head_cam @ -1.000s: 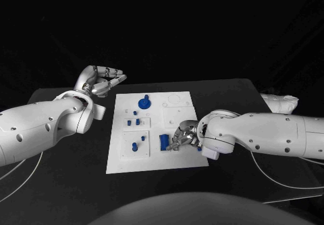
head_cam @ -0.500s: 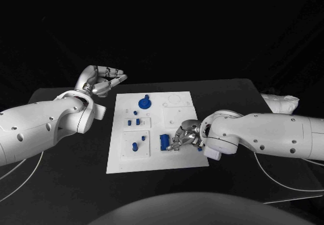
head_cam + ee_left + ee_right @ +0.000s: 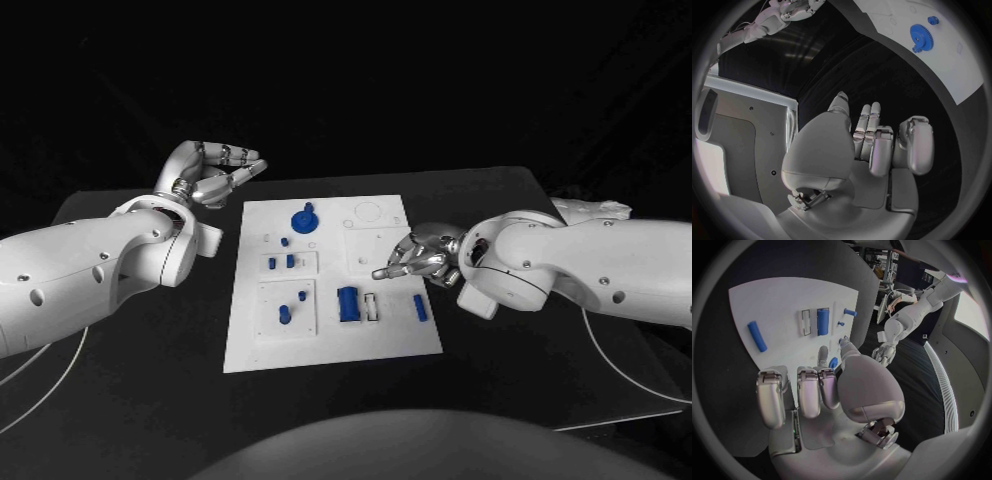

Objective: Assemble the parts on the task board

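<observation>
The loose blue bar (image 3: 420, 308) at the task board's (image 3: 325, 345) four o'clock looked light, rigid and smooth, best pinched across its long sides. The right hand (image 3: 418, 258) hovered above, fingers curled, empty; the left hand (image 3: 216, 170) sat curled shut off the board's eleven o'clock corner.

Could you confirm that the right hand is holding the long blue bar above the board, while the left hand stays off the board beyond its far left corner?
Not quite: the right hand holds nothing. The long blue bar lies on the task board, as the head view shows. The left hand is indeed off the board beyond its far left corner.
</observation>
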Motion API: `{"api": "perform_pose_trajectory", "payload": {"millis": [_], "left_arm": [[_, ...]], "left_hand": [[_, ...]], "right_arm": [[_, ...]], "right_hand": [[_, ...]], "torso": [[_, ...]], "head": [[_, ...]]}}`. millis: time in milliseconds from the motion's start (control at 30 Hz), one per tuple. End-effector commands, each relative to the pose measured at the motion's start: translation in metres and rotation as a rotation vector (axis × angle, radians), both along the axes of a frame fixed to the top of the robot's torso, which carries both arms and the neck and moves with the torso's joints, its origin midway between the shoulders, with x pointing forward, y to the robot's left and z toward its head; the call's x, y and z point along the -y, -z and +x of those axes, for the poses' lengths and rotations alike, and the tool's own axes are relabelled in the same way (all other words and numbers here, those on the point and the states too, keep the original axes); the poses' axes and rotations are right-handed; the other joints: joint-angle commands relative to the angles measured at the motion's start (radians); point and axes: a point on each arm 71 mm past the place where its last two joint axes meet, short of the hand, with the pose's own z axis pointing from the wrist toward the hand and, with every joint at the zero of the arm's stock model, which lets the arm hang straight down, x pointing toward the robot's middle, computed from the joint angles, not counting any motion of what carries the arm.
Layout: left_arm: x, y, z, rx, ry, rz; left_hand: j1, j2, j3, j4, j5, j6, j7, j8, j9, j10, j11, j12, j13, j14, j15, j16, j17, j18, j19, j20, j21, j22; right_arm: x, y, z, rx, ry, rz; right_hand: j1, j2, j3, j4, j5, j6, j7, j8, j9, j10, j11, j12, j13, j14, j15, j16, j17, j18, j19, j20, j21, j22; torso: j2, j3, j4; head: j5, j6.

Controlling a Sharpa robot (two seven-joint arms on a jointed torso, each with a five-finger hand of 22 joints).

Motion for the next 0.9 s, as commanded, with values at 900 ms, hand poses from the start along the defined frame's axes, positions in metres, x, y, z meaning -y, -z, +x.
{"api": "perform_pose_trajectory", "payload": {"millis": [900], "left_arm": [[0.005, 0.000, 0.001, 0.004, 0.021, 0.003]], "left_hand": [[0.001, 0.012, -0.007, 0.000, 0.001, 0.005, 0.000, -0.006, -0.001, -0.002, 0.000, -0.003, -0.001, 0.106, 0.002, 0.003, 0.264, 0.012, 0.014, 0.003, -0.004, 0.218]], "right_arm": [[0.038, 0.032, -0.022, -0.032, -0.024, -0.391]], "right_hand": [[-0.063, -0.015, 0.067, 0.006, 0.248, 0.091, 0.031, -0.237, -0.230, 0.104, 0.032, 0.003, 0.263, 0.105, 0.031, 0.004, 0.263, -0.007, 0.104, 0.036, 0.004, 0.263]], "torso": [[-0.004, -0.0031, -0.0086]], "head": [[-0.039, 0.000]]}}
